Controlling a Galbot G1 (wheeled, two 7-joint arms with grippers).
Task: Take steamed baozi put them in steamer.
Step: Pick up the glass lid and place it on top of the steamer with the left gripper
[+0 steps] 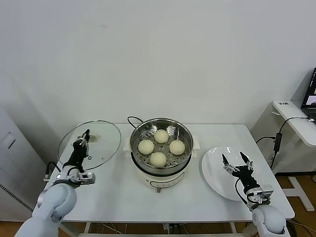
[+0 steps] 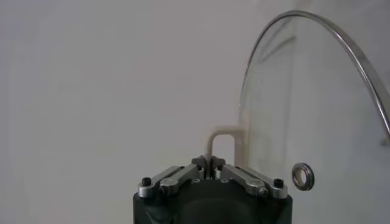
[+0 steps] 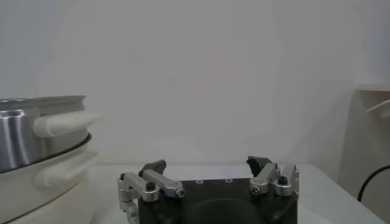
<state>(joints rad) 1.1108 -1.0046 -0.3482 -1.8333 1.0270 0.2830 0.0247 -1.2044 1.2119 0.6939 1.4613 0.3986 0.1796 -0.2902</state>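
In middle of surface (image 1: 118,190): steamer (image 1: 161,148), four steamed baozi (image 1: 161,146) already inside. Glass lid (image 1: 89,144) held up at 9 o'clock of steamer, out of way, likely ready to cover. Left tool (image 1: 82,141) shut tight on lid handle (image 2: 222,139). Right tool (image 1: 236,162) wide open, holds nothing, over bare plate (image 1: 217,178) at 3 o'clock.

Four smooth cream-white baozi (image 1: 160,146) sit clustered inside the shiny steel steamer (image 1: 183,164) mid-table on its white base.
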